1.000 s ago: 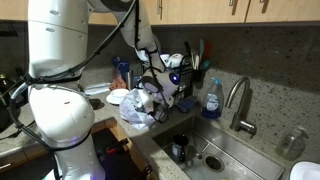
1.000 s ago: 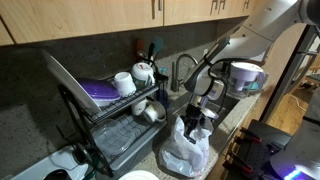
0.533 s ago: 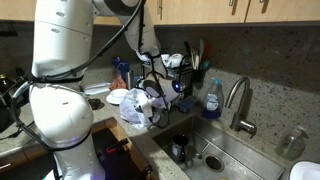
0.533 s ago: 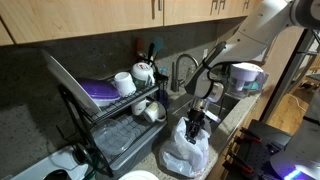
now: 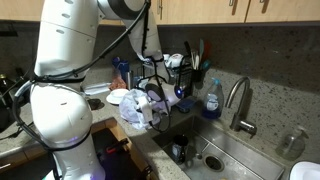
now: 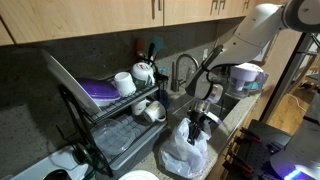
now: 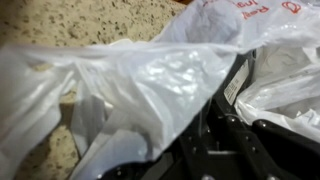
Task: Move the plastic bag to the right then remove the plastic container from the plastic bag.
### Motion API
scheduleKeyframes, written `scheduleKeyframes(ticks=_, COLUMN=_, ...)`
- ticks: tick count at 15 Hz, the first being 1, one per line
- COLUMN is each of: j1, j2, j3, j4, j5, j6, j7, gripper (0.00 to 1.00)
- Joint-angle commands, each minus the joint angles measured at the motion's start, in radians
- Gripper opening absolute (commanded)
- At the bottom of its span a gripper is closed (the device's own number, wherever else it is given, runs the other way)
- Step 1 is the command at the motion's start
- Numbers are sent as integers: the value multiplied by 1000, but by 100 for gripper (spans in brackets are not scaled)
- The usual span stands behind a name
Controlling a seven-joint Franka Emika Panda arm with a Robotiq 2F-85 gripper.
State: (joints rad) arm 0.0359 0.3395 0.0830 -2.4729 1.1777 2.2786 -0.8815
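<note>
In an exterior view, a flat, round white dish point(image 5: 115, 97) lay on the counter. The bag point(image 5: 134, 113), a thin, wrinkly, whitish film, slumped at the dish's 4 o'clock, beside the steel sink point(image 5: 225, 150). The gripper point(image 5: 152, 100) was pressed into the bag's crumpled top at its 2 o'clock. A blue bottle point(image 5: 211, 100) stood at the gripper's 3 o'clock, before a curved metal faucet point(image 5: 238, 102). In the wrist view, glossy folds draped the black fingers point(image 7: 215, 140). Whether they pinched the film could not be told.
</note>
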Motion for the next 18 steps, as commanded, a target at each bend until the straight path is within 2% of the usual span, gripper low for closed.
scheduleKeyframes(ticks=1, j1=-10, j2=-27, j3=-8, j4=-5, j5=15, j6=-11, j7=-19, gripper=5)
scheduleKeyframes(ticks=3, j1=-10, j2=-75, j3=-8, j4=-26, j5=26, j6=-2, j7=-20, gripper=1)
scheduleKeyframes(ticks=11, j1=19, j2=-347, j3=0, j4=-160, j5=40, j6=81, j7=-9, gripper=3)
scheduleKeyframes(ticks=15, j1=50, j2=-453, j3=21, j4=-230, j5=-21, j6=146, j7=79, gripper=3)
scheduleKeyframes(ticks=18, j1=77, j2=-537, j3=53, j4=-274, j5=-151, j6=190, j7=266, gripper=3)
